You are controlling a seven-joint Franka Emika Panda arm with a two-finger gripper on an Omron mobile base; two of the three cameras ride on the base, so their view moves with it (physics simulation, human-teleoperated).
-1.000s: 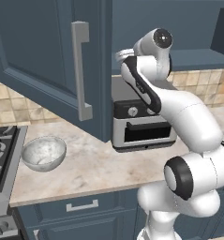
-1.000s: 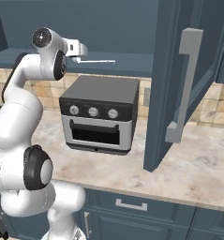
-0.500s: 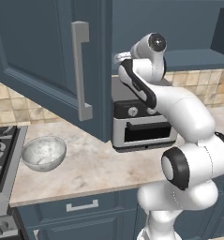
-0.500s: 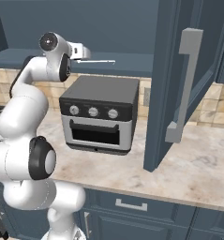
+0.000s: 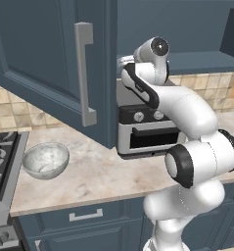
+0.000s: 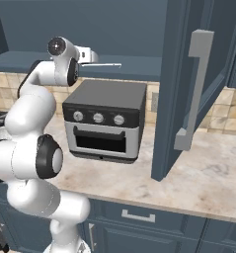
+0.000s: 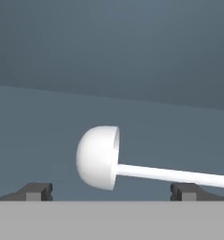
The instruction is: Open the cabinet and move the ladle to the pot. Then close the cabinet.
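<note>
From the left base view, my arm rises from the lower right, bends at a dark elbow and reaches up and back toward the cabinet (image 5: 50, 73), whose open door swings out toward the camera with its long silver bar handle (image 5: 84, 73) upright. My wrist sits just above the toaster oven (image 5: 145, 130), at the door's edge, and the door hides my fingers. On the counter (image 5: 89, 176) to the left stands a glass bowl (image 5: 45, 159), beside the stove (image 5: 1, 157).

From the right base view, my arm climbs from the lower left and my hand is level with the cabinet's bottom shelf, above the toaster oven. The ladle (image 6: 105, 64) shows as a thin pale handle lying flat on the shelf, its long axis running left to right, the near end at my hand. The other open door stands at the right, handle upright.

In the hand view, my gripper (image 7: 111, 191) is spread wide, one dark tip at each lower corner, holding nothing. The ladle lies on the shelf floor between and beyond the tips: white bowl on its side to the left, mouth facing right, handle running off the right edge, passing just above my right tip.
</note>
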